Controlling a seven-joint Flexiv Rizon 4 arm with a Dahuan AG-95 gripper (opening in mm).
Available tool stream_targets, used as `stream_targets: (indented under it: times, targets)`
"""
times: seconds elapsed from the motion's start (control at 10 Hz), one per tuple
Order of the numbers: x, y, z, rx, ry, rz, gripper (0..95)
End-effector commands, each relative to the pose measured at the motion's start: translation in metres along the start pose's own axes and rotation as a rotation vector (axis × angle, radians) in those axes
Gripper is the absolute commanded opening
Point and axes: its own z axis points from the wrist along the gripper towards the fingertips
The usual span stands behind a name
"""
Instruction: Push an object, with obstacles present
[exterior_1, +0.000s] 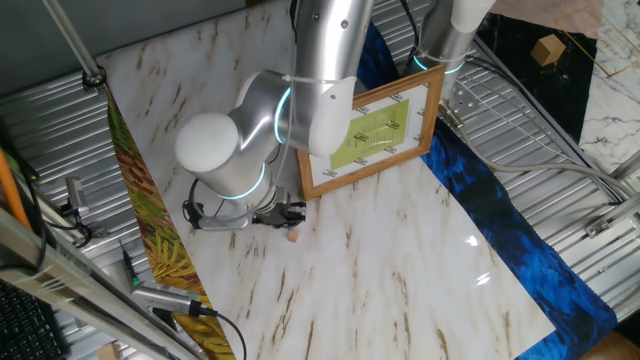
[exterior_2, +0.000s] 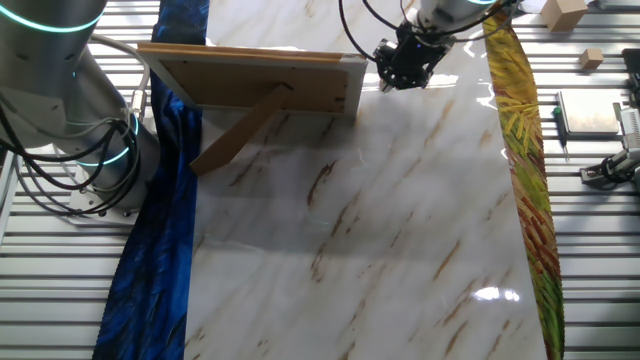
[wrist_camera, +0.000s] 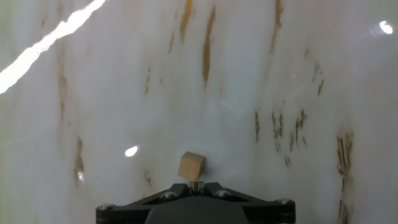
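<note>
The object is a tiny light-brown wooden nub (wrist_camera: 191, 166) lying on the white marble board (wrist_camera: 298, 74). In the hand view it sits just ahead of my gripper (wrist_camera: 195, 185), touching or nearly touching its tip. My gripper's jaws are shut together with nothing between them. In one fixed view the nub (exterior_1: 294, 237) lies just below the low gripper (exterior_1: 283, 214). The obstacle, a light-wood picture frame (exterior_1: 375, 130) with a yellow-green picture, stands propped behind and to the right. In the other fixed view I see the frame's back (exterior_2: 250, 80) left of the gripper (exterior_2: 404, 68); the nub is hidden there.
A blue cloth (exterior_1: 480, 190) runs along one side of the board and a yellow-green leaf-patterned strip (exterior_1: 150, 230) along the other. A tan cardboard box (exterior_1: 547, 48) sits off the board on the metal table. Cables and tools lie by the strip (exterior_2: 610, 170).
</note>
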Motion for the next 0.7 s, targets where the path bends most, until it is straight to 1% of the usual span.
stream_targets:
  times: [0.1,0.3,0.5,0.6,0.7]
  targets:
    - [-0.005,0.000,0.001,-0.004,-0.006,0.003,0.0]
    - [-0.012,0.002,0.002,-0.005,-0.013,0.007,0.0]
    - [-0.019,0.004,0.002,-0.011,-0.027,0.014,0.0]
    - [-0.025,0.006,0.003,-0.013,-0.030,0.019,0.0]
    - [-0.028,0.007,0.004,-0.016,-0.035,0.022,0.0]
